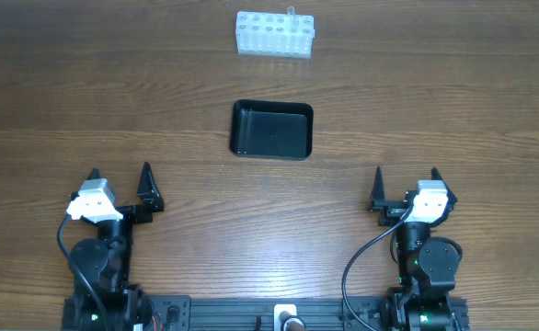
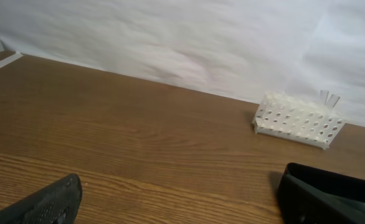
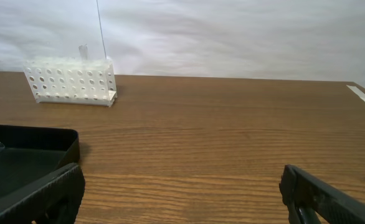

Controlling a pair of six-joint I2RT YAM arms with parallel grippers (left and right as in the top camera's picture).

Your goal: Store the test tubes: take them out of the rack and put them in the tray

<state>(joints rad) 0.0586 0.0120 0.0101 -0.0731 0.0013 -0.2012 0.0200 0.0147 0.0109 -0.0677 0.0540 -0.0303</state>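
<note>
a wooden table with brown, fine, straight grain running side to side, seen from above. at its far edge sits a white plastic rack, a low rectangular block whose top and side walls are pierced with rows of small round holes. its long axis runs left to right, slightly skewed. at the rack's right end, on the far side, the clear rims of test tubes stand upright above the top, their long axis vertical; how many there are is hard to tell. nearer the arms, about midway across the table and well apart from the rack, lies a glossy black plastic tray. it is a shallow rectangle with rounded corners and a raised rim, and its long side also runs left to right. the left gripper rests low near the left base, its two dark pointed fingers spread wide apart and holding nothing. the right gripper sits the same way near the right base, fingers spread and holding nothing. both point up the table towards the rack. a wrinkled white backdrop rises behind the rack.
</note>
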